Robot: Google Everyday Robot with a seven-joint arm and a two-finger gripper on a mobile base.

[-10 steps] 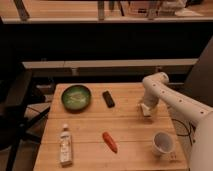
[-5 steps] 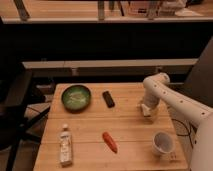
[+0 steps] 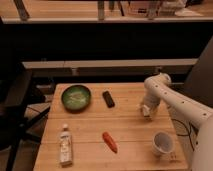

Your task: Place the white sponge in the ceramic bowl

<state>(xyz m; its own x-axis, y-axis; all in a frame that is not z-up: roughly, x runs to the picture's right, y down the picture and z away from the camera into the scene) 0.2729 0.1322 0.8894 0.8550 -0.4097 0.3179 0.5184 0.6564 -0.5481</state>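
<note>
The ceramic bowl [image 3: 76,97], green inside with a dark rim, sits at the back left of the wooden table [image 3: 130,130]. My gripper [image 3: 146,111] hangs low over the table's right side, pointing down, well to the right of the bowl. A small pale patch shows at its lower end on the tabletop. I cannot tell whether that patch is the white sponge or part of the gripper. No other white sponge shows anywhere on the table.
A black bar-shaped object [image 3: 108,98] lies right of the bowl. An orange carrot-like piece [image 3: 109,141] lies at front centre, a white-labelled bottle [image 3: 65,144] at front left, a white cup [image 3: 162,143] at front right. A dark chair [image 3: 15,107] stands to the left.
</note>
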